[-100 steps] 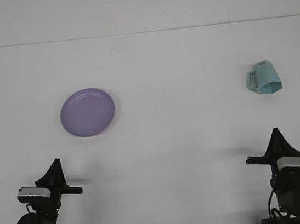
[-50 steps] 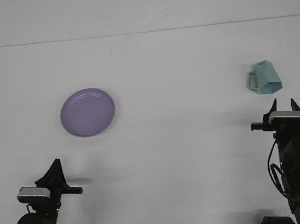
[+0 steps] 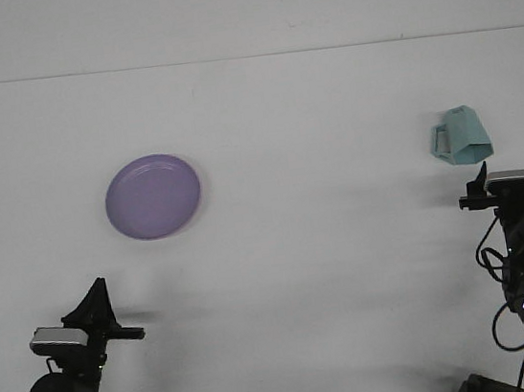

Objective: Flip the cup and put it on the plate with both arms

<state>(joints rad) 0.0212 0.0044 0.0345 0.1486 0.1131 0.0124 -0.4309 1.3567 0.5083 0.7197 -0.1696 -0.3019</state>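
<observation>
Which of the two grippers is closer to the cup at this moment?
The right gripper: it is raised just below the light blue cup on the table's right side. The left gripper sits low at the near left edge, below the purple plate.

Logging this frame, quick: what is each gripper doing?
Left gripper: shut, holding nothing.
Right gripper: open, holding nothing, just short of the cup.
</observation>
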